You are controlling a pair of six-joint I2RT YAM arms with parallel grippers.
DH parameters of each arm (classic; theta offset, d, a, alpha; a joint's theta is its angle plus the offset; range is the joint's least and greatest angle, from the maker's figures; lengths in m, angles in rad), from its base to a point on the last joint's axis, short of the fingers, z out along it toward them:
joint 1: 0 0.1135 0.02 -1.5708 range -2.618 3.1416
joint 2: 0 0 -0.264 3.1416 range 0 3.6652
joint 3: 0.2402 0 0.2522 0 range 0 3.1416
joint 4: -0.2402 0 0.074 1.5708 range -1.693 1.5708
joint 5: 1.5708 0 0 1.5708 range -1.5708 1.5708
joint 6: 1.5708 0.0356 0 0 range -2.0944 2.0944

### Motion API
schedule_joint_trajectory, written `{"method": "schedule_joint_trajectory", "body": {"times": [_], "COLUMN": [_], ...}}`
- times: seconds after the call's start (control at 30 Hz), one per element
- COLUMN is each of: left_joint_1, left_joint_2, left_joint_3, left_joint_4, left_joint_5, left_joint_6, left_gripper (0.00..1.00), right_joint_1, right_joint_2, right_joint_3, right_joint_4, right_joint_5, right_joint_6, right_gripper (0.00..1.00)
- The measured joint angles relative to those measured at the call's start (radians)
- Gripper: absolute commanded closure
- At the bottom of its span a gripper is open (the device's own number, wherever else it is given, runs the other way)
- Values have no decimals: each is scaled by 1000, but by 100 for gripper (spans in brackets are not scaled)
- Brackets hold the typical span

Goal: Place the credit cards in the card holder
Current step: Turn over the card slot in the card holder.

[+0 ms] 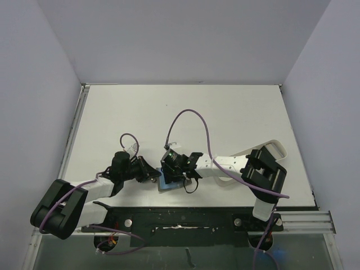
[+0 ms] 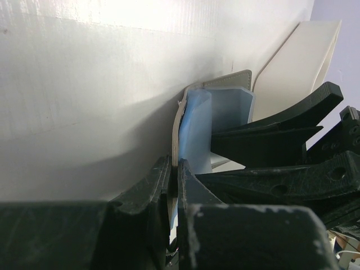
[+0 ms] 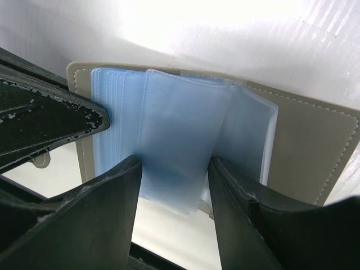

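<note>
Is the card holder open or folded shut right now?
Open. The card holder has its grey-olive cover spread and light blue sleeves fanned out; the left gripper pinches one edge.

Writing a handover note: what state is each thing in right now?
card holder: open, blue sleeves fanned out
left end effector: shut on the card holder's cover
right end effector: open, astride some of the blue sleeves

White table (image 1: 169, 112) with open card holder (image 1: 167, 183) near front edge, white tray (image 1: 274, 146) at right.
</note>
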Motion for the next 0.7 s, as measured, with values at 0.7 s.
{"method": "schedule_joint_trajectory", "body": {"times": [0.7], "left_joint_1": [-2], "left_joint_2": [126], "left_joint_3": [-1], "left_joint_4": [147], "left_joint_5": [18], "left_joint_6": [-34], "left_gripper": [82], "right_joint_1": [-10], "right_joint_2": [-14], "right_joint_3": [-57], "right_joint_4": [76], "right_joint_5": [3], "right_joint_6": [14], "right_gripper": [62]}}
